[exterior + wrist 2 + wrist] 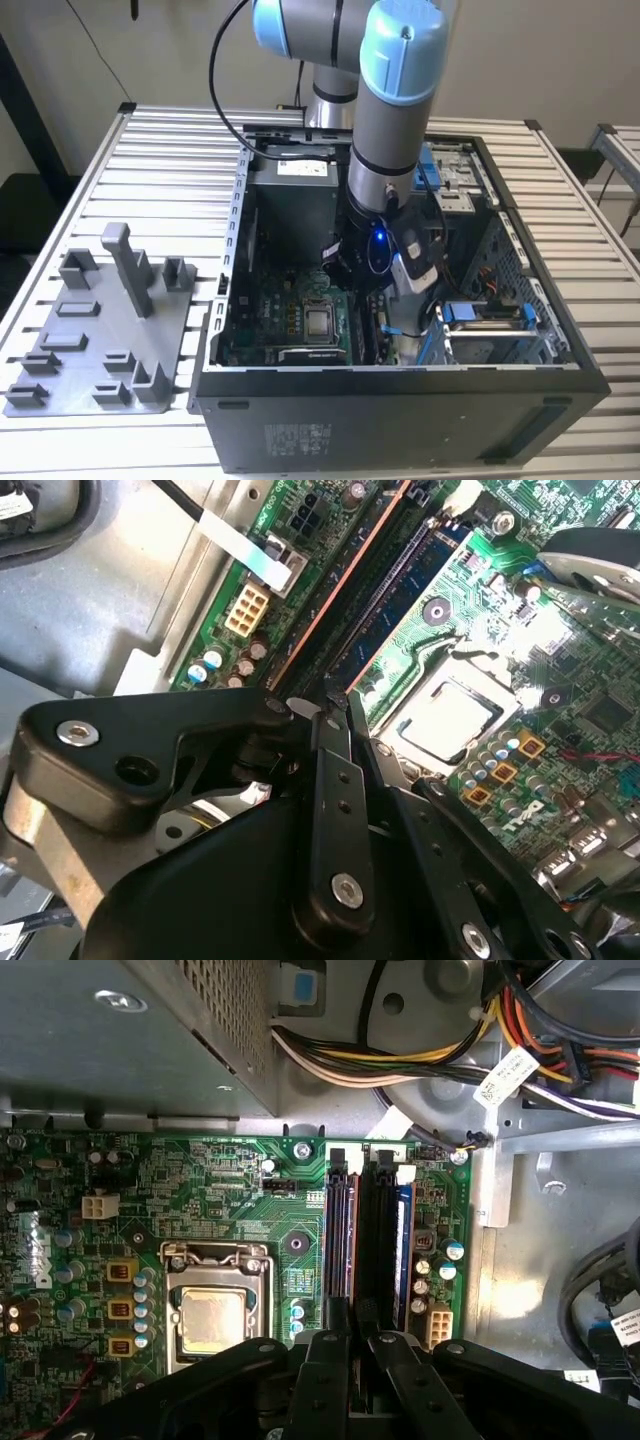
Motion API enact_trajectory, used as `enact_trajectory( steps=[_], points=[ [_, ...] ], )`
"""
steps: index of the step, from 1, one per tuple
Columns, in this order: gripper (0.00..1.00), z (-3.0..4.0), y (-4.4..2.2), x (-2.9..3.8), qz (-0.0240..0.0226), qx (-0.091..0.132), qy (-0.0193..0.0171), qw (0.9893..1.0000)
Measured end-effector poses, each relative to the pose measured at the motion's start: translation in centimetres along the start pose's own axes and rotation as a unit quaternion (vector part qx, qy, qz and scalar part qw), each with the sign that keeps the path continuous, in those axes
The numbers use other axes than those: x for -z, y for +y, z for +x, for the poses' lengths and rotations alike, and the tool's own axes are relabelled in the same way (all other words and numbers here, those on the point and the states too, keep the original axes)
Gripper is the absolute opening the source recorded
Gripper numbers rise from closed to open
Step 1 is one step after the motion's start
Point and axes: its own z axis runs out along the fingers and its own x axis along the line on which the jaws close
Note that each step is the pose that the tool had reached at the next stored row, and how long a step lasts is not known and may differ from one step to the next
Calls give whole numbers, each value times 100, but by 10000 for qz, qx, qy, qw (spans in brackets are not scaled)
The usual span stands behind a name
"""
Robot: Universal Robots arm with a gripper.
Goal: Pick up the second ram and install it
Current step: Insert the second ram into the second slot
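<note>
End effector (pixel 350 1345) is lowered inside the open case (pixel 400 400), directly over the RAM slots (pixel 345 1230). Fingers (pixel 328 1360) are drawn near together in both wrist views, tips at the near end of the slots. Whether the ram is clamped between them cannot be told: no board is made out clearly at the tips.

Just ahead of the tips, the dark slots run straight away from the end effector. A blue board edge (pixel 403 1235) is seen along the outer slot; it is judged to be a ram already seated, though which stick cannot be confirmed. To one side of the slots sits the CPU socket (pixel 215 1305); capacitors (pixel 435 1260) stand close on the other side.

Farther out, the cable bundle (pixel 400 1055) crosses beyond the slot ends. Outside the case, the grey tray (pixel 100 340) rests on the counter (pixel 170 150), with no stick seen in it.

Risks, as judged:
- Stick misaligned with the slot, so it jams or tilts under push-down force.
- Uneven pressure, leaving one latch unclosed.
- Fingers knocked against capacitors or the seated stick.
</note>
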Motion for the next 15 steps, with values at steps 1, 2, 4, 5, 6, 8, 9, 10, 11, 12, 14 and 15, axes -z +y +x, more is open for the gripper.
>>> enact_trajectory(
  steps=[1, 2, 4, 5, 6, 8, 9, 10, 11, 12, 14, 15],
  points=[
    [14, 0, -1, 0, 1, 0, 0, 10000],
    [14, 0, -1, 1, 1, 0, 0, 10000],
    [16, 0, -1, 0, 1, 0, 0, 10000],
    [16, 0, -2, 0, 1, 0, 0, 10000],
    [22, 0, -2, 0, 2, 0, 0, 10000],
    [22, 0, -4, 35, 3, 0, 1, 10000],
    [22, -1, -3, 80, 3, 0, 1, 10000],
    [22, -1, -3, 124, 2, -1, 0, 10000],
    [22, -1, -3, 170, 2, -1, 0, 10000],
    [22, -2, -2, 216, 2, -1, 0, 10000],
    [22, -3, -3, 283, 4, -1, 0, 10000],
    [22, -3, -2, 282, 0, -1, 0, 10000]
  ],
)
